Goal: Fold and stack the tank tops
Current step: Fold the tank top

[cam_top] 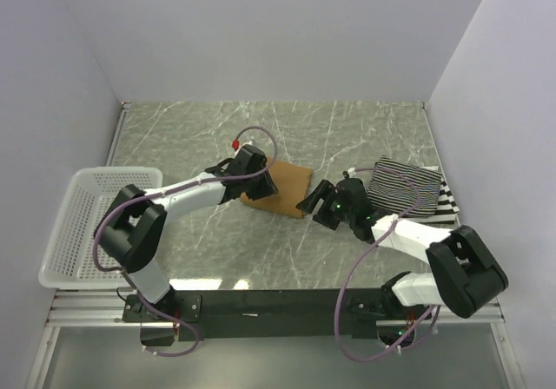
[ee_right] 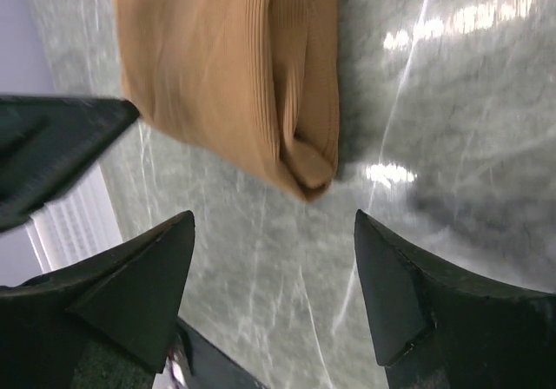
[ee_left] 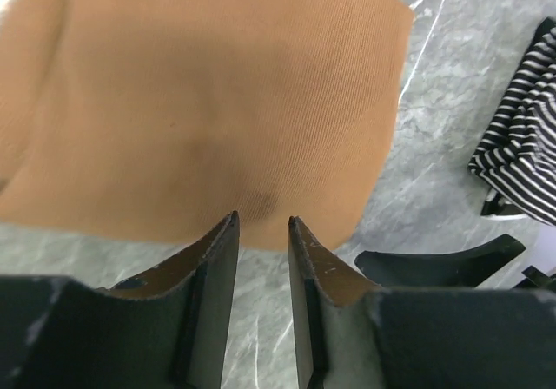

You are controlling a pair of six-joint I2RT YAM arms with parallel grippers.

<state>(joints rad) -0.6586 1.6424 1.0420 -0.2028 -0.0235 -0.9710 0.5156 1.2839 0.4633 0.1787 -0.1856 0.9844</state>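
The folded brown top (cam_top: 287,187) lies mid-counter (cam_top: 347,133). Toward 12 o'clock from it, the surface is bare up to the back wall (cam_top: 278,42). At 3 o'clock the striped tops (cam_top: 408,189) fill the space against the side wall (cam_top: 504,102). The bare strip before them is partly taken by the right arm (cam_top: 408,237). Far out at 9 o'clock a white basket (cam_top: 65,233) sits at the edge. The left end effector (cam_top: 254,170), jaws a narrow gap apart, occupies the top's 9 o'clock edge. The right end effector (cam_top: 311,201), jaws wide, occupies the 4 o'clock corner.
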